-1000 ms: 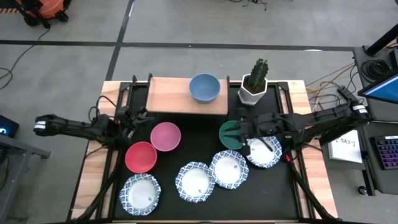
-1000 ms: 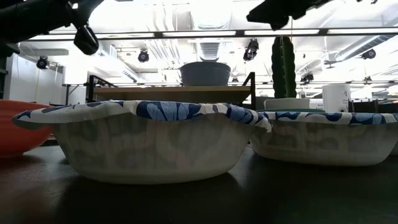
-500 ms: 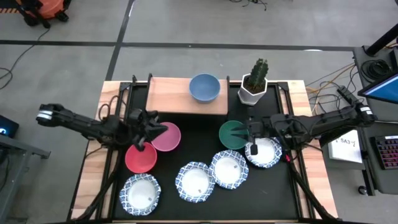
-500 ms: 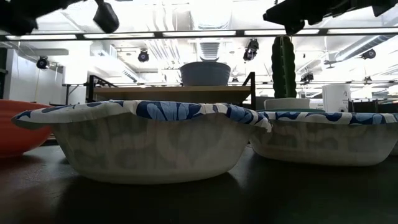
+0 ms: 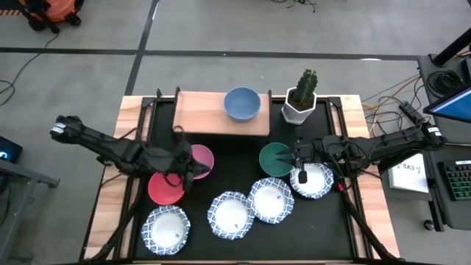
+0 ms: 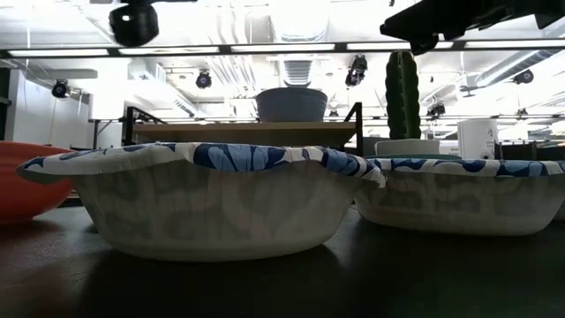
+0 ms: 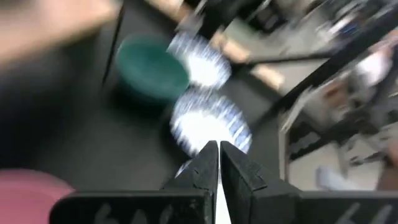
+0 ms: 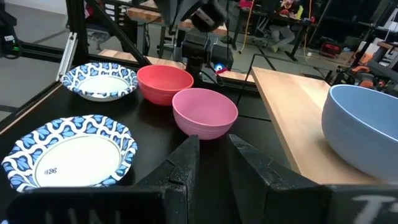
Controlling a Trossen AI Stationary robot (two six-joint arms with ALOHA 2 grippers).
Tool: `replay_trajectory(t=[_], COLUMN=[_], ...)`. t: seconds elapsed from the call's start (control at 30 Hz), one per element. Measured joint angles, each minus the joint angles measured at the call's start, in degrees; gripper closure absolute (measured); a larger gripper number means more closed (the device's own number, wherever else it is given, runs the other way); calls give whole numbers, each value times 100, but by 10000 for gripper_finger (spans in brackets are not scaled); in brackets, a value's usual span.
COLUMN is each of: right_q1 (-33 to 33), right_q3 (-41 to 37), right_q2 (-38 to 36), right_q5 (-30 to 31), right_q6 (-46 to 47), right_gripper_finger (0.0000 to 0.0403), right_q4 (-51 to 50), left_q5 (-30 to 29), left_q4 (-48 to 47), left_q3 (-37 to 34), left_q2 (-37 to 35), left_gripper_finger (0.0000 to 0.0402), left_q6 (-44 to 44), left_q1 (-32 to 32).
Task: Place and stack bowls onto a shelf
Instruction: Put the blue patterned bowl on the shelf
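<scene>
The light-wood shelf (image 5: 206,114) stands at the table's far edge with the blue bowl (image 5: 241,104) on its top. The pink bowl (image 5: 199,160), red bowl (image 5: 166,188) and green bowl (image 5: 276,159) rest on the black tabletop. Several white blue-rimmed bowls (image 5: 231,215) sit in a row toward the near edge. My left gripper (image 5: 184,168) hovers shut over the pink bowl's near-left rim, raised above the table; its wrist view shows the fingers (image 7: 219,163) closed. My right gripper (image 5: 296,157), slightly open (image 8: 212,149), hangs raised just right of the green bowl.
A white faceted pot with a cactus (image 5: 300,101) stands right of the shelf, just beyond my right arm. One white bowl (image 5: 313,181) lies under my right gripper. Black frame posts rise at the table's far corners. Bare black tabletop shows between the shelf and the bowls.
My left gripper has swung toward the table's right, from beyond the red bowl to over the pink bowl. My right gripper has drawn back a little toward the right, off the green bowl. No bowl has moved.
</scene>
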Motion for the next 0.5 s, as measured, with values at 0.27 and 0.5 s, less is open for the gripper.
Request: replay_trajectory(t=[0.27, 0.5], right_q1=[0, 0], right_q3=[0, -2], right_q2=[14, 81], right_q5=[1, 1], right_q6=[-4, -4], right_gripper_finger=[330, 330], right_q4=[4, 2], left_q5=[0, 595], left_q4=[-3418, -4127], left_q3=[1085, 1167], left_q2=[831, 1451], left_gripper_finger=[402, 402], left_q6=[-2371, -2819], left_q1=[-560, -661])
